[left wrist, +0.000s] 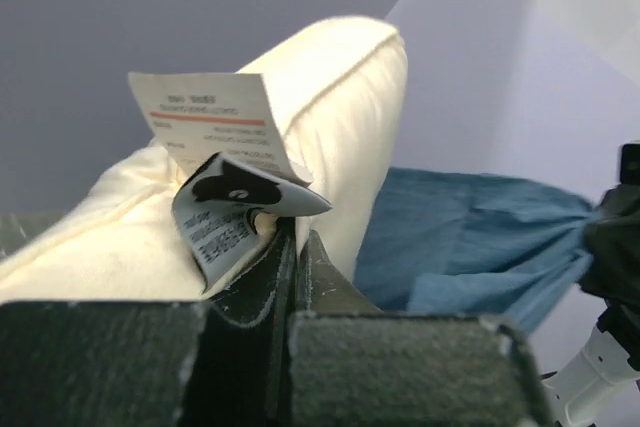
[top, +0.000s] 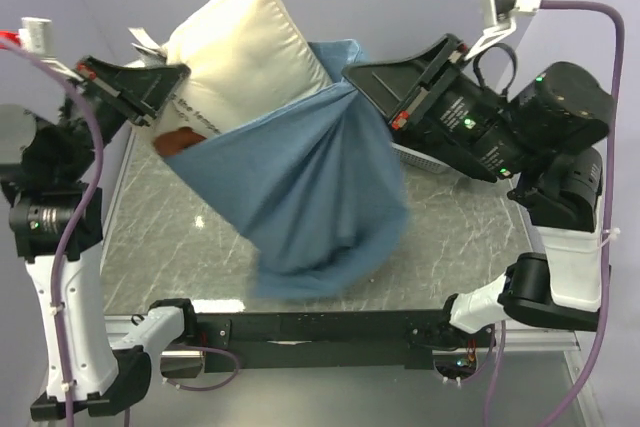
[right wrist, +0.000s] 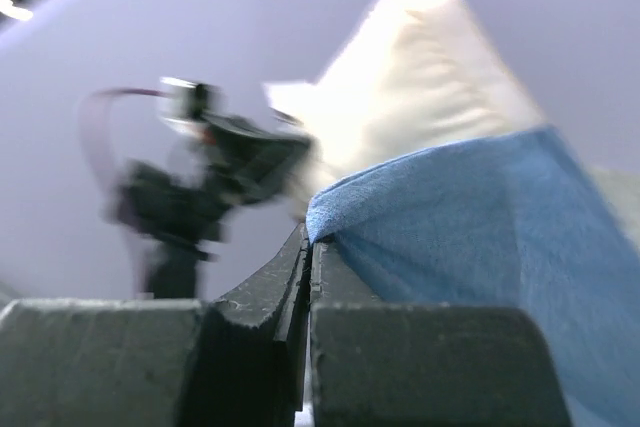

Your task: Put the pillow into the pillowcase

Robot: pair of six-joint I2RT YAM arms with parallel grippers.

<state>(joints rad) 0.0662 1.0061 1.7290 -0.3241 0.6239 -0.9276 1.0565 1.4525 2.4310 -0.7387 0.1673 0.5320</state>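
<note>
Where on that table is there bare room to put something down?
Bare table lies near-left, between the left arm and the pillowcase, and near-right, between pillowcase and right arm. The middle is crowded: pillowcase and pillow.

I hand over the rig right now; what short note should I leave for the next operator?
Left gripper: shut on the pillow, at its edge.
Right gripper: shut on the pillowcase, at its rim.
Both things are held up over the table; the case's closed end hangs free above it.
Done: the pillow's lower part is inside the case.
Left: its upper part sticks out; work it fully in.
</note>
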